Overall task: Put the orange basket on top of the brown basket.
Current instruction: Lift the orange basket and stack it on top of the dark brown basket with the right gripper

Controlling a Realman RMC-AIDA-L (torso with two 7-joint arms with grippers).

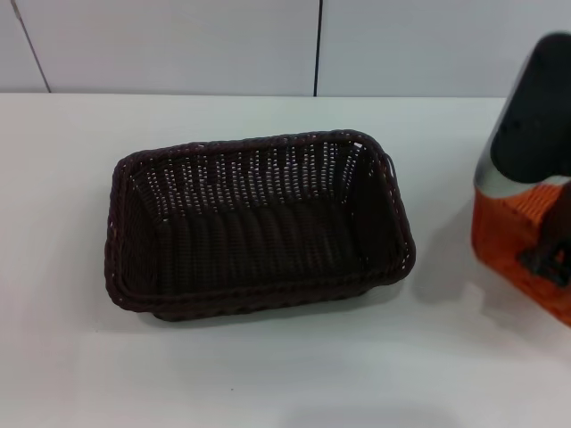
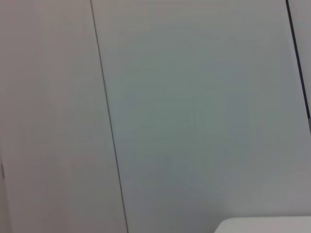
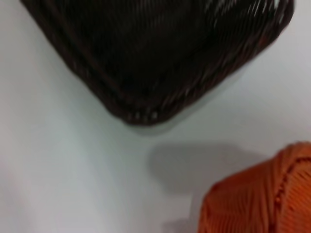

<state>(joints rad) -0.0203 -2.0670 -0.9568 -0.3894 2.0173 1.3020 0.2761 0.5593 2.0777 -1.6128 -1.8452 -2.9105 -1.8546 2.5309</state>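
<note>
Even, diffuse overhead light; white table [image 1: 268, 374] bright, no hard glare. Brown basket [image 1: 259, 223] throws a thin soft shadow at its base. Beside the right gripper [image 1: 549, 254], orange basket [image 3: 257, 199] casts a soft grey shadow toward the brown one. Right wrist view motion-blurred; left wrist view flat, featureless.

I count one brown basket [image 1: 259, 223]; one orange basket [image 1: 522, 245]; one white table [image 1: 268, 374] beneath both.

R gripper [image 1: 546, 254] at far right, tilted down.
</note>
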